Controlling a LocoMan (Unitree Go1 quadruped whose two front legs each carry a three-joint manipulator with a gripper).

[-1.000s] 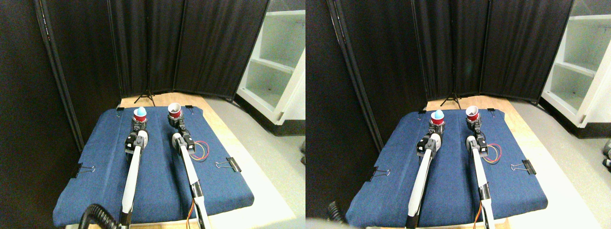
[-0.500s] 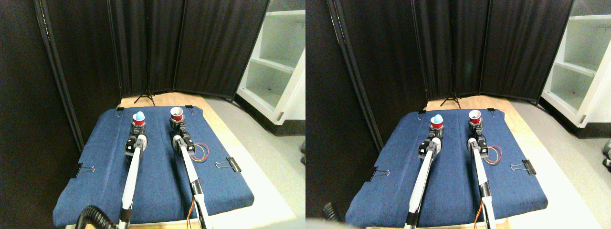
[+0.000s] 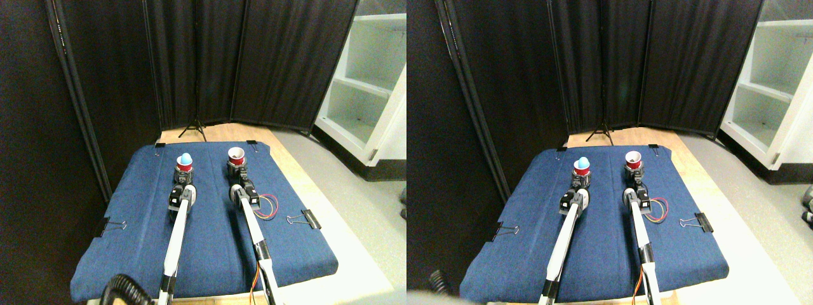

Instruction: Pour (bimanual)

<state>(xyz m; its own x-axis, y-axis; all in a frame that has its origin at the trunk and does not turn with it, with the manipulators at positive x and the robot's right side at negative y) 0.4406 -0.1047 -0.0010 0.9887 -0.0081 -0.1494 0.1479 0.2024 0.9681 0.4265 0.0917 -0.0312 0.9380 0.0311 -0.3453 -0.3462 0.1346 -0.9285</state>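
Observation:
Two red cups stand at the far end of the blue cloth (image 3: 209,248). The left cup (image 3: 184,164) carries a light blue ball (image 3: 185,157) in its mouth. The right cup (image 3: 235,156) shows a white, empty inside and stands upright. My left gripper (image 3: 183,173) grips the left cup at its base, and my right gripper (image 3: 237,168) holds the right cup the same way. Both pale arms reach up from the bottom edge, about a cup's width or two apart.
A coil of coloured wires (image 3: 267,204) lies right of my right arm. Binder clips (image 3: 112,225) (image 3: 305,219) pin the cloth's sides. Black screens (image 3: 209,57) and a tripod (image 3: 192,130) stand behind, and a white shelf unit (image 3: 371,76) is at the right.
Both grippers have drawn back toward me and lower, carrying their cups along. The right cup, tilted a second ago, now stands upright.

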